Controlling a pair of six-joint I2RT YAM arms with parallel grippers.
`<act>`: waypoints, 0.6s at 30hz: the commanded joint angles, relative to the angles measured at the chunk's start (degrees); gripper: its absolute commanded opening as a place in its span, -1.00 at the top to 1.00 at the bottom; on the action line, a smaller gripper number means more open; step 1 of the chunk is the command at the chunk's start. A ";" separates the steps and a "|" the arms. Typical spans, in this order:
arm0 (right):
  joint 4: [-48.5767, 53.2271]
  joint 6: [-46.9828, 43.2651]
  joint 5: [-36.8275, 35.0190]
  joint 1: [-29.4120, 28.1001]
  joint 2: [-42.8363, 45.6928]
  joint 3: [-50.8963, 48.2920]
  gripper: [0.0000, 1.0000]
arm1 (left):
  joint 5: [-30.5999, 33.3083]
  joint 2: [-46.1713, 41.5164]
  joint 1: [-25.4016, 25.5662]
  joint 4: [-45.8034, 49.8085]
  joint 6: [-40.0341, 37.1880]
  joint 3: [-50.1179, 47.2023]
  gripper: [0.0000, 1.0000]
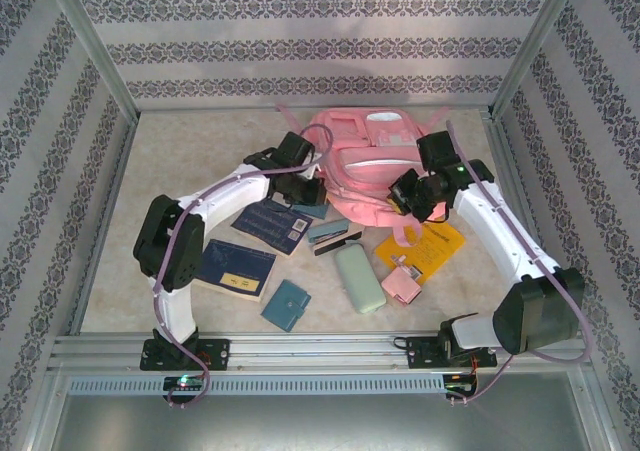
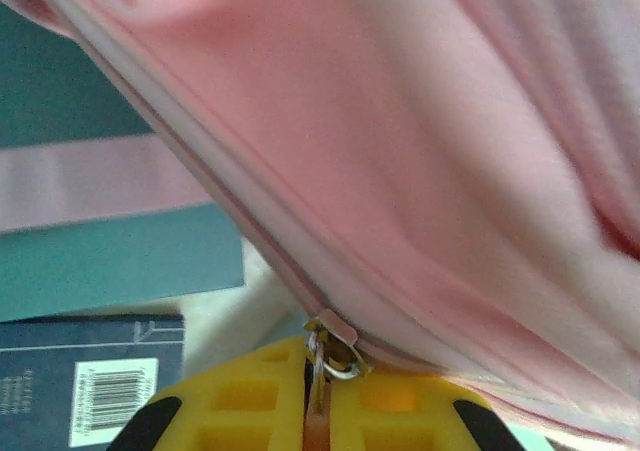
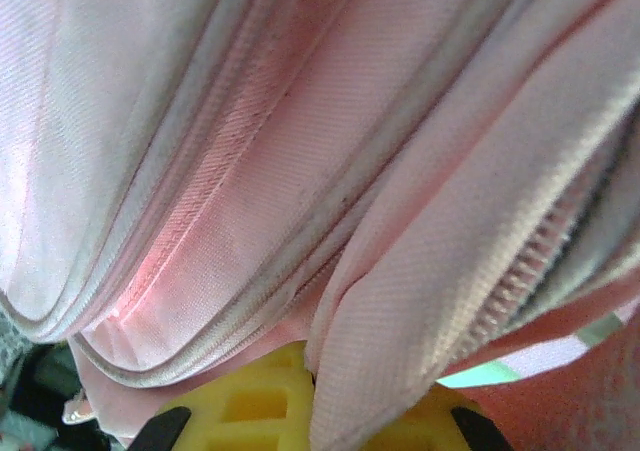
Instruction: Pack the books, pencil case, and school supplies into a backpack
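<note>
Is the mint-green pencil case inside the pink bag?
Out: the pencil case lies on the table, beside the pink backpack.

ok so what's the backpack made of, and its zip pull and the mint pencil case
Backpack: woven cloth, matte pink; a fine diagonal weave and stitched seams show close up.
Zip pull: probably metal; its small ring glints silver.
Pencil case: smooth, plain, pale mint, maybe plastic or silicone; too small to tell.
</note>
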State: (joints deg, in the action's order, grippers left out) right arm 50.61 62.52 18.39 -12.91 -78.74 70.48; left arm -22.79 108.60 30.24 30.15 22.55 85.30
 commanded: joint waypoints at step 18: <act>-7.97 -14.86 11.14 -4.90 -16.44 24.98 1.00 | 28.91 -22.40 -8.51 12.34 13.10 -6.09 -0.13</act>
State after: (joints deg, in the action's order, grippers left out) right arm 47.77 53.80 23.90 -15.57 -93.43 89.69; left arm -5.63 90.24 22.37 36.69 33.78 80.14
